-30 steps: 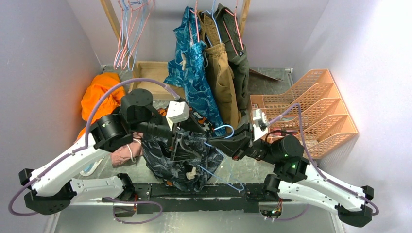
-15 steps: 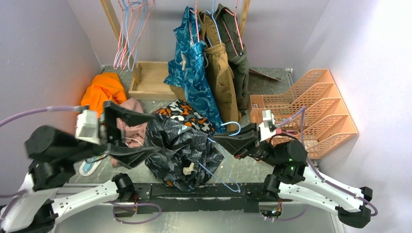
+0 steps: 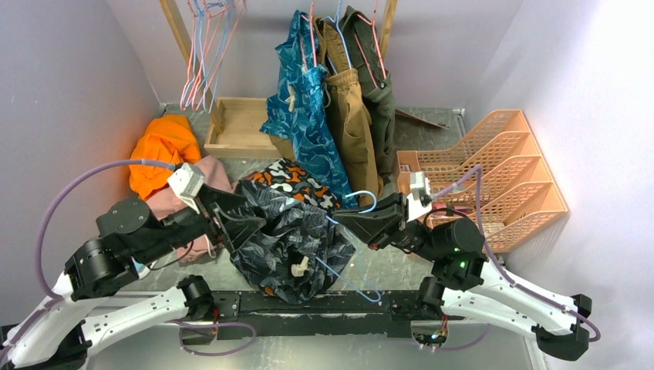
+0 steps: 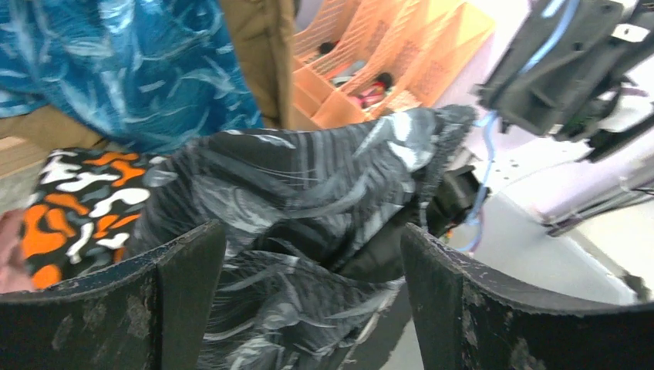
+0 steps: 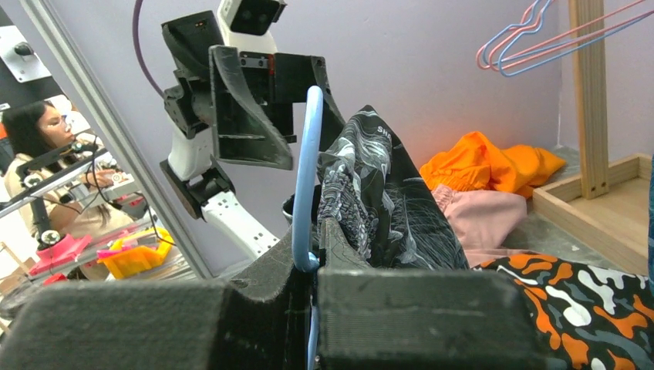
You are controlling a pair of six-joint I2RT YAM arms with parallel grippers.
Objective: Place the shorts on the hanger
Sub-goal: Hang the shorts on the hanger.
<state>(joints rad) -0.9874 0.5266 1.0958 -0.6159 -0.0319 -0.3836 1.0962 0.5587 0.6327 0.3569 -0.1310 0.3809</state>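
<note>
— Left gripper (image 3: 257, 225)?
— Spread wide and holding nothing. Its arm reaches in low from the left, jaws facing the shorts (image 3: 285, 239).
— Right gripper (image 3: 345, 223)?
— Clamped on the hanger (image 5: 307, 154) beside its hook, arm stretched leftward. The hanger's long axis slants toward the near edge, with the shorts bunched over it between both arms.

At the bottom of the frame the right claw (image 5: 312, 274) is clamped on the light-blue hanger (image 5: 307, 169), whose wire rises up the middle. The dark leaf-print shorts (image 5: 385, 200) hang just right of that wire. The left claw (image 5: 281, 92) stands at upper left, jaws spread wide; an orange garment (image 5: 486, 158) lies at right.
</note>
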